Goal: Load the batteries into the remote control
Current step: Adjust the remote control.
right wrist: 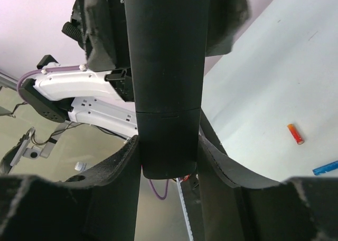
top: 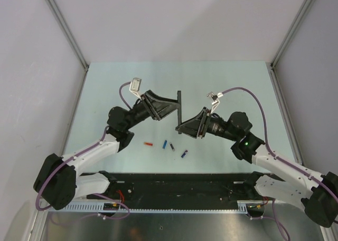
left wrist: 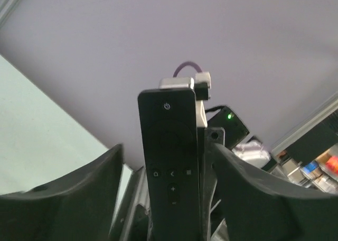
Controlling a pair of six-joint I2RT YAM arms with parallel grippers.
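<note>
The remote control (top: 179,110) stands on end above the table, between my two grippers. In the left wrist view its button face (left wrist: 170,162) is toward the camera, and my left gripper (left wrist: 168,199) stands open around it, with a gap between the left finger and the remote. My right gripper (right wrist: 168,162) is shut on the remote's lower end (right wrist: 168,146), both fingers against its sides. Two small dark batteries (top: 184,154) (top: 172,146) lie on the table near the front, below the grippers.
A small orange-red piece (top: 148,144) (right wrist: 295,134) and a slim bright blue piece (top: 165,144) (right wrist: 325,167) lie beside the batteries. The black base rail (top: 174,180) runs along the near edge. Grey walls enclose the pale green table (top: 116,83).
</note>
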